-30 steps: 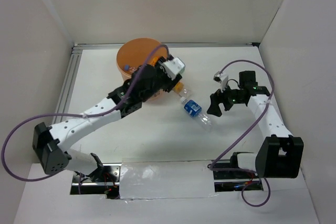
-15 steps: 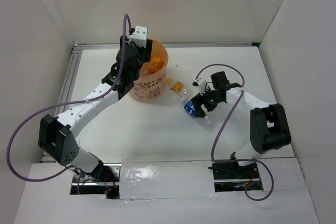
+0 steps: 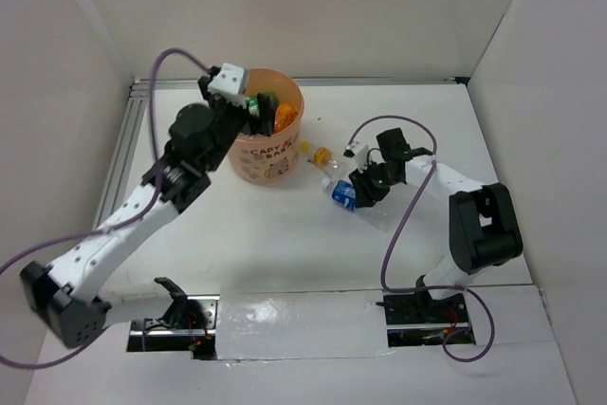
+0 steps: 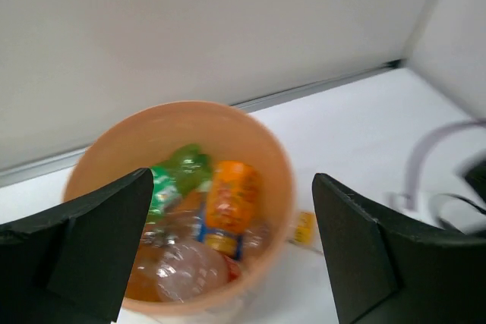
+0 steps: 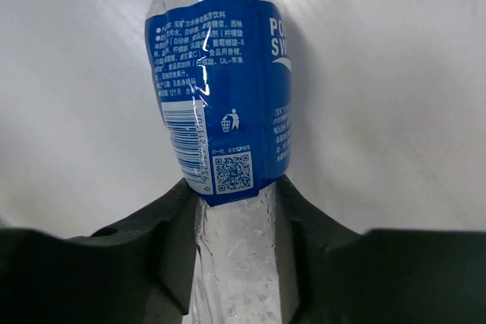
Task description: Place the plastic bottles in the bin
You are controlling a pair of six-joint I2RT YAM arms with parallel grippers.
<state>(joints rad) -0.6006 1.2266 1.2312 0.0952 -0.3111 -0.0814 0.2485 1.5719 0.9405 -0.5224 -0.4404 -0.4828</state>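
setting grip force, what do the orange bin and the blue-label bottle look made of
The bin: probably thin moulded plastic, translucent orange, smooth and slightly matte; its wall glows pale where light passes. The blue-label bottle: clear glossy thin plastic, possibly PET; crinkled highlights show on the bare part, under a shiny printed film label.

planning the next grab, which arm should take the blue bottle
Right. The right gripper clasps the blue bottle; the left gripper hangs open and empty over the bin, away from it.
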